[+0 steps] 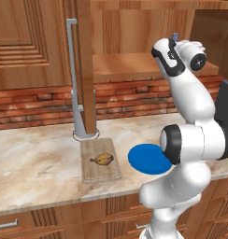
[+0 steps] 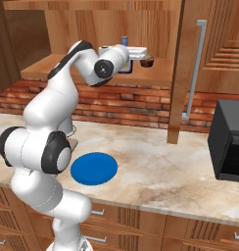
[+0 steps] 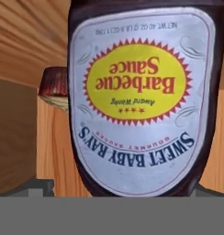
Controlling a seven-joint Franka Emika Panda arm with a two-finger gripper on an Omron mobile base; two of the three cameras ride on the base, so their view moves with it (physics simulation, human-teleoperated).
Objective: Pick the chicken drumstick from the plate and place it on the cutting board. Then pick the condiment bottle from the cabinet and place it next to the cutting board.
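Observation:
The condiment bottle (image 3: 141,96) stands on the cabinet (image 2: 163,73) shelf, very close in the hand view, its barbecue sauce label upside down there. My gripper (image 3: 125,188) is open, a fingertip (image 3: 40,187) low on either side of the bottle with a gap showing on the left. The bottle's blue cap (image 2: 124,40) pokes up behind my hand (image 2: 136,53) and also above my wrist (image 1: 175,36). The chicken drumstick (image 1: 103,159) lies on the cutting board (image 1: 101,172) on the counter. Beside the board lies the blue plate (image 1: 144,158), bare, also seen as plate (image 2: 94,168).
A squat dark cupcake-like object (image 2: 147,61) sits on the shelf just right of the bottle, cupcake (image 3: 54,87). The open cabinet door (image 1: 85,65) with its long grey handle (image 1: 71,70) hangs over the board's far end. A black microwave (image 2: 229,142) stands at the right.

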